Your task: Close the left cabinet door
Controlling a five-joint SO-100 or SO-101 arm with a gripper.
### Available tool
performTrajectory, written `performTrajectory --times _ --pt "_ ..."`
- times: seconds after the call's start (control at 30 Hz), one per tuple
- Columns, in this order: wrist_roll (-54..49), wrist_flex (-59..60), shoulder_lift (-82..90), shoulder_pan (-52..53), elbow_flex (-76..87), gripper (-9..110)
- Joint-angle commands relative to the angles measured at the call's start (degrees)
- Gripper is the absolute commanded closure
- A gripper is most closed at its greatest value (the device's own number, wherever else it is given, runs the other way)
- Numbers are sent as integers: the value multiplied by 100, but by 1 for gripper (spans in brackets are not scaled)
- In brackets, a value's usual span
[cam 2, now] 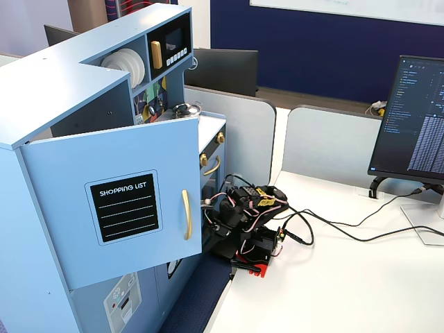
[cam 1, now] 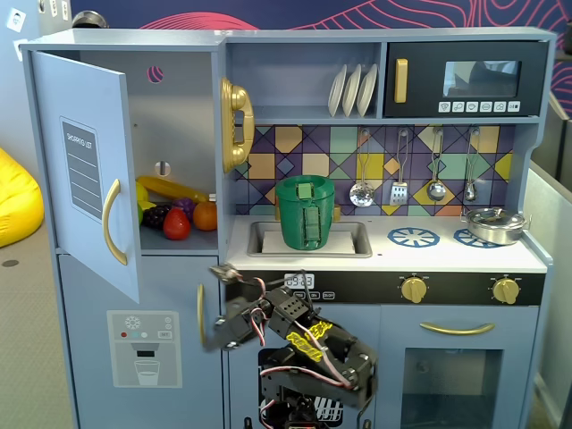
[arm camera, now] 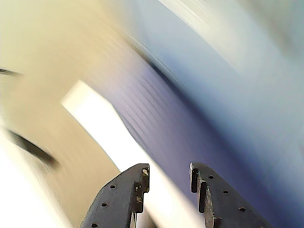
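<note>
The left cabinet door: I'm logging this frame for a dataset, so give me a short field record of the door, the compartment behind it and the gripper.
door: left cabinet door, light blue, swung wide open
door front: black SHOPPING LIST panel, gold handle
compartment: toy fruit on the shelf
gripper: gripper low, in front of the lower door, below the open door; jaws apart in the wrist view
contact: none visible with the door
</note>
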Motion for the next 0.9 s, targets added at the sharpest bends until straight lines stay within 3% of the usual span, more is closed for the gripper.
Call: performTrajectory --times 0.0,0.13,0.53,0.87 --pt "-1002 -1046 88 -1591 -422 102" --pt "-1626 -642 202 -2452 -554 102" --pt "-3806 -1828 -1081 -3103 -1292 102" --pt "-4324 -3146 -2856 -3454 -2259 101"
